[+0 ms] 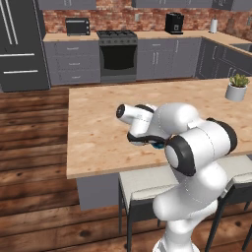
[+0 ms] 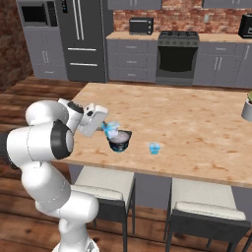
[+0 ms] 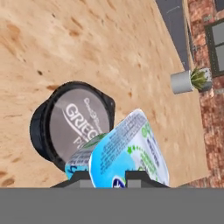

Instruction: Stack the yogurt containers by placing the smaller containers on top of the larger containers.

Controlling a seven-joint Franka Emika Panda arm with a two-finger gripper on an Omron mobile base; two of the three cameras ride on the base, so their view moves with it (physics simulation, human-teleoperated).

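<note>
A small light-blue yogurt cup (image 3: 127, 151), one of the smaller containers, sits tilted between the fingers of my gripper (image 3: 109, 178), which is shut on it. Just beyond it stands the larger container, a squat dark tub (image 3: 70, 127) with a grey printed lid. In the right base view the gripper (image 2: 105, 127) holds the cup (image 2: 112, 130) at the tub's (image 2: 119, 141) upper left rim; I cannot tell whether they touch. Another small blue cup (image 2: 154, 148) stands on the wooden counter (image 2: 197, 123), right of the tub. In the left base view a sliver of the dark tub peeks past my forearm.
A white plant pot (image 1: 236, 89) stands near the counter's far right edge, also in the hand view as the pot (image 3: 186, 81). Two stools (image 2: 106, 189) are tucked under the counter's near edge. The stove (image 2: 176, 56) and cabinets line the back wall.
</note>
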